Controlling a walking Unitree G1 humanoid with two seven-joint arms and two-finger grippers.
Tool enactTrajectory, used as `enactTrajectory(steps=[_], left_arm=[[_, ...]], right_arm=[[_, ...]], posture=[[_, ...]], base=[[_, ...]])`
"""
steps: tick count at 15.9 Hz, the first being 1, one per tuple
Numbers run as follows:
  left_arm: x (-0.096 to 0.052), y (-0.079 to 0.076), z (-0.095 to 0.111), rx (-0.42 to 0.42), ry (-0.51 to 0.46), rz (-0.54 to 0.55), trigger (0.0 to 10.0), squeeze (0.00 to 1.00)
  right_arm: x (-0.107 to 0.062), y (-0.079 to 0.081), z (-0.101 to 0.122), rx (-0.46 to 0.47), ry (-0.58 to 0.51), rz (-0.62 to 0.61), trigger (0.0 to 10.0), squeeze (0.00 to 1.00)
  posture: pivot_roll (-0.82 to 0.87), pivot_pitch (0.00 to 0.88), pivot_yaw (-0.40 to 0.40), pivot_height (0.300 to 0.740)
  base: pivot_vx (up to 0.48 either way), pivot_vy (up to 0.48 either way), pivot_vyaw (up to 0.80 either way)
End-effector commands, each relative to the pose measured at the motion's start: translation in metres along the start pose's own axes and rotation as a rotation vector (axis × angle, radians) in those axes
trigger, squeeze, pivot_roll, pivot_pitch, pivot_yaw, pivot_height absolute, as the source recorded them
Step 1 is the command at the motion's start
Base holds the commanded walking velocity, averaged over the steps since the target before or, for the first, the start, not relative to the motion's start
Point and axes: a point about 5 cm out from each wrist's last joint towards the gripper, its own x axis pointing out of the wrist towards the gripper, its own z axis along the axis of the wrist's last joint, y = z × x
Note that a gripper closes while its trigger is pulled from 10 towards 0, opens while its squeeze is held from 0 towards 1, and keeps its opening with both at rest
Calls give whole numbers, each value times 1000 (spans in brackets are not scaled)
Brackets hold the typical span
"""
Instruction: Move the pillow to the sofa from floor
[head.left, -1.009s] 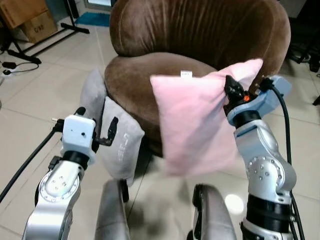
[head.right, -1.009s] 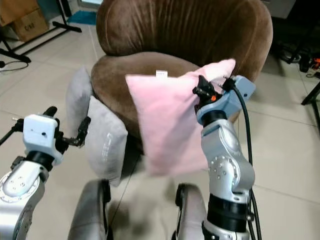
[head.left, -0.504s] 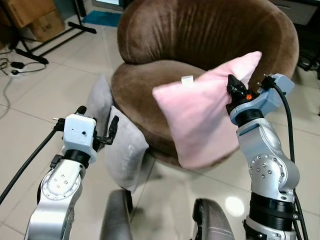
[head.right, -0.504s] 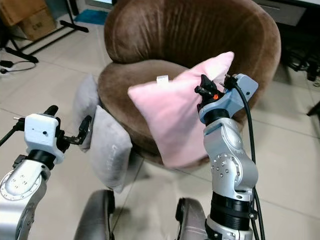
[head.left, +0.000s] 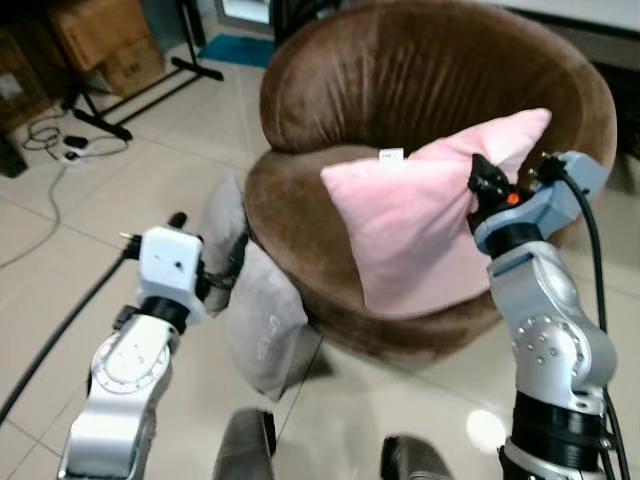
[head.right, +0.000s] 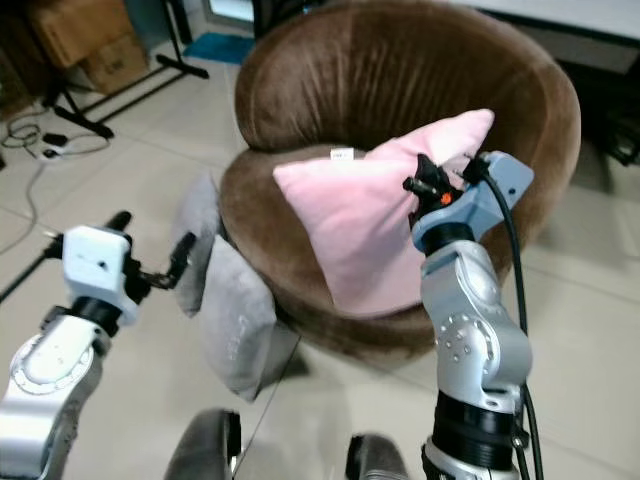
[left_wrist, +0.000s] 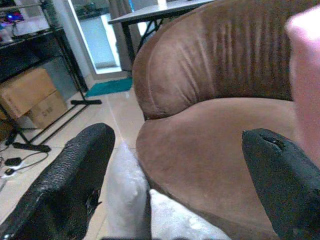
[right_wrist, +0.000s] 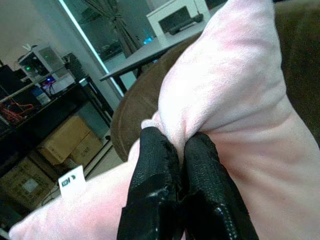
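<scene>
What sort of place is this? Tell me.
Probably a living room that doubles as a workspace: a round brown sofa chair, grey cushions on a tiled floor, cardboard boxes by a rack.

Both arms are silver metal, built of rounded joint housings ringed with small dark screws and black bands between segments. Each wrist carries a boxy housing, white on the left arm, pale blue with an orange mark on the right. Thick black cables run from each wrist. The fingers (left_wrist: 75, 180) are long, black and textured.
</scene>
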Motion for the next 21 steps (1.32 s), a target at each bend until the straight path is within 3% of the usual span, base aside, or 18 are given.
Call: enactTrajectory(steps=[1,5,10,15,18,21], left_arm=[[-2,-2,-2,14,7,-12,10000,0],[-3,3,-1,26,5,-5,10000,0],[-1,3,1,31,-2,-23,10000,0],[-3,-6,0,4,-1,-49,10000,0],[7,-12,5,-10,-29,-82,10000,0],[17,-3,10,-9,-49,-59,10000,0]], right_arm=[[-3,1,11,-11,-42,6,10000,0],[0,-1,5,14,-37,-19,10000,0],[5,1,2,37,-39,-30,10000,0],[9,-15,9,28,-69,-72,10000,0],[9,-26,16,13,-105,-107,10000,0],[8,-28,21,5,-122,-118,10000,0]], posture=[[-21,0,-10,710],[-7,0,-8,740],[17,0,4,740],[18,0,8,740],[-7,0,33,740],[-5,0,21,740]], base=[[0,0,0],[0,0,0],[0,0,0],[0,0,0],[0,0,0],[0,0,0]])
